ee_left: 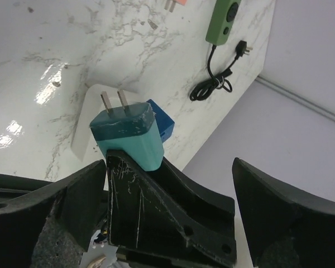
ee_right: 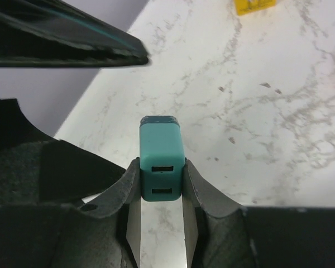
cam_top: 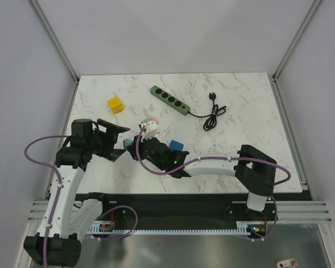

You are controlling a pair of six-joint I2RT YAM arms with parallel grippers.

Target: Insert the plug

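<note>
A teal two-prong plug [ee_right: 162, 148] with two USB ports on its back is clamped between the fingers of my right gripper [ee_right: 162, 167]. It is held above the table, prongs pointing away from the right wrist. In the left wrist view the plug [ee_left: 125, 134] sits between my left gripper's [ee_left: 167, 164] wide-open fingers without touching them. In the top view the plug [cam_top: 127, 145] is at the near left, with my right gripper [cam_top: 135, 146] and left gripper [cam_top: 121, 142] meeting there. The green power strip [cam_top: 170, 100] lies at the far centre and also shows in the left wrist view [ee_left: 224, 21].
The strip's black cable [cam_top: 213, 114] lies coiled to its right. A yellow cube [cam_top: 115, 105] sits at the far left. A pink adapter [cam_top: 151, 125] and a blue block [cam_top: 177, 146] lie near the grippers.
</note>
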